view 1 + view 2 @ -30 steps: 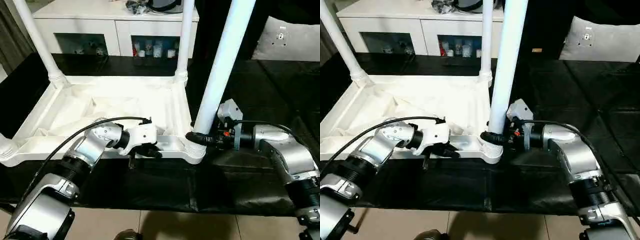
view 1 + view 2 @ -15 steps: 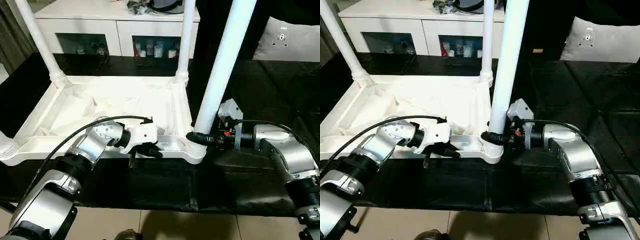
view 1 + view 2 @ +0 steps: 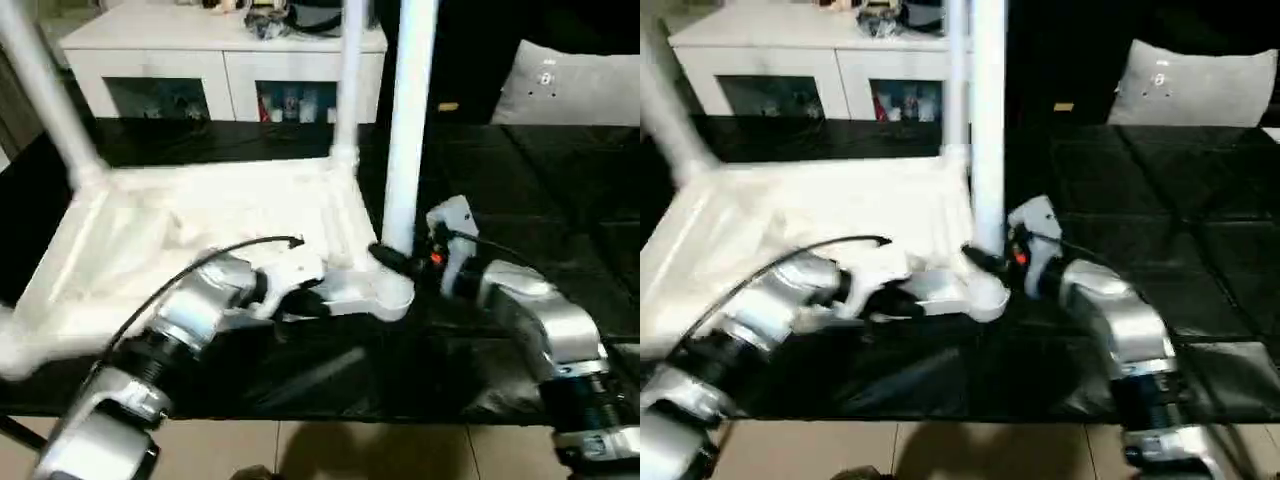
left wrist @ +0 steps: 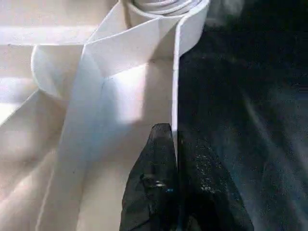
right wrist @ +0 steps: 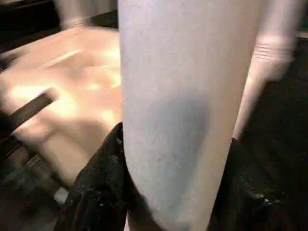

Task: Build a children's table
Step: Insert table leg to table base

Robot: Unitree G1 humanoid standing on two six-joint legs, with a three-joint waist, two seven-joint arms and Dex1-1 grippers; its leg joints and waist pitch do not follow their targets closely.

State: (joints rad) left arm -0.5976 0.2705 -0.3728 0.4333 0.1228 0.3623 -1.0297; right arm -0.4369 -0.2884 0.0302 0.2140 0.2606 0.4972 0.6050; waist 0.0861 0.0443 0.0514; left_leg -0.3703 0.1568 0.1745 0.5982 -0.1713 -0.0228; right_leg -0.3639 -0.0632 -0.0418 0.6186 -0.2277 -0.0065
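Leg [image 3: 408, 130] now upright — black work table [image 3: 560, 190] | white cabinet [image 3: 220, 60] behind

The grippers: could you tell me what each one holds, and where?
Left gripper: the tabletop's near rim. Right gripper: the near-right leg, just above its socket.
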